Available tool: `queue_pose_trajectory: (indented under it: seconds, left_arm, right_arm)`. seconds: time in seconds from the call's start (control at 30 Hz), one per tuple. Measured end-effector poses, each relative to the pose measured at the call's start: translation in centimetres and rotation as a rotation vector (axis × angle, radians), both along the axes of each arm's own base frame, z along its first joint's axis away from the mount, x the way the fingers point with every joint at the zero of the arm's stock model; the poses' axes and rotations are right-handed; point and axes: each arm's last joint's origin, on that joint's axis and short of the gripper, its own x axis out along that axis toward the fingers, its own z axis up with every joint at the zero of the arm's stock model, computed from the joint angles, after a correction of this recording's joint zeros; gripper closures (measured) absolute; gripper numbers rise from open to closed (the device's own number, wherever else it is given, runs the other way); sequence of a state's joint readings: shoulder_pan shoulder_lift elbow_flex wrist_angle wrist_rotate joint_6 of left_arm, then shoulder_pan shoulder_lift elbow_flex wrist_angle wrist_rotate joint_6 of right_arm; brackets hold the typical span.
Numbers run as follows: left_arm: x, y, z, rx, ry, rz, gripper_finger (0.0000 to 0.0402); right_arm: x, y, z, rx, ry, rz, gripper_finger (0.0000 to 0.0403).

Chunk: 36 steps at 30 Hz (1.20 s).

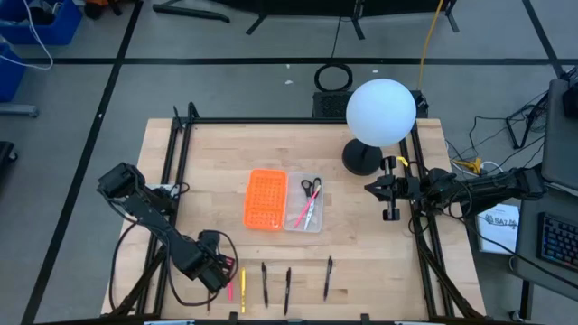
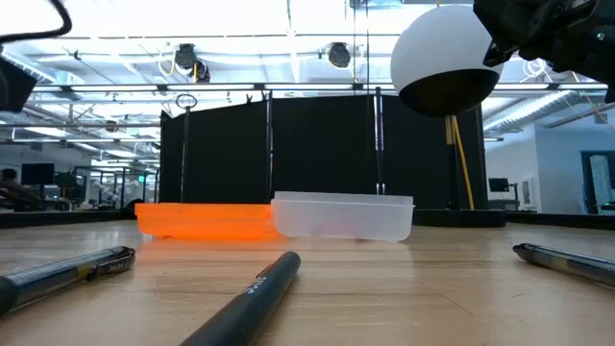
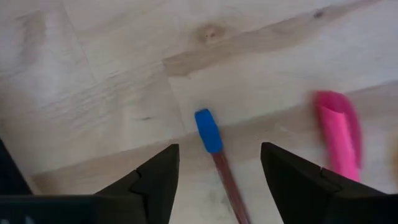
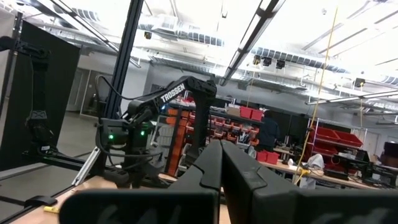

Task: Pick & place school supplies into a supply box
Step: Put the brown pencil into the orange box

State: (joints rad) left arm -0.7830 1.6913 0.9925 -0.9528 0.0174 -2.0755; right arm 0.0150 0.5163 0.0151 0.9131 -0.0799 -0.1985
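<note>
My left gripper point(image 1: 219, 273) is low over the table's near left part, open. In the left wrist view its fingers point(image 3: 219, 149) stand either side of a red pencil with a blue cap point(image 3: 208, 130) without touching it. A pink pen point(image 3: 339, 130) lies beside the pencil. A yellow pen point(image 1: 242, 291) and three black pens point(image 1: 287, 289) lie in a row along the near edge. The clear supply box point(image 1: 304, 203) rests flat at mid-table and holds scissors point(image 1: 311, 187) and a pink pen point(image 1: 304, 215). My right gripper point(image 1: 370, 188) waits shut, raised at the right.
An orange perforated piece point(image 1: 265, 199) lies against the supply box's left side. A lamp with a white globe point(image 1: 381, 111) stands on a black base at the far right. Black frame rails point(image 1: 178, 153) run along the table's left, far and right sides.
</note>
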Motion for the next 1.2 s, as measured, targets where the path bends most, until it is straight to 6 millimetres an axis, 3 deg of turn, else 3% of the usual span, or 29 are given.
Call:
queue_pose_trajectory:
  seconds: [0.3, 0.83, 1.2]
  left_arm:
    - [-0.5, 0.6, -2.6, -0.047, -0.076, 0.006, 0.019]
    - [-0.6, 0.6, -2.8, -0.062, -0.064, -0.002, 0.0195]
    - [-0.4, 0.6, -2.8, -0.1, -0.048, -0.052, 0.0331]
  right_arm:
    - [0.0, 0.0, 0.0, 0.0, 0.0, 0.0, 0.0403]
    - [0.0, 0.0, 0.0, -0.004, -0.003, -0.002, 0.0403]
    - [0.0, 0.0, 0.0, -0.004, -0.003, -0.002, 0.0403]
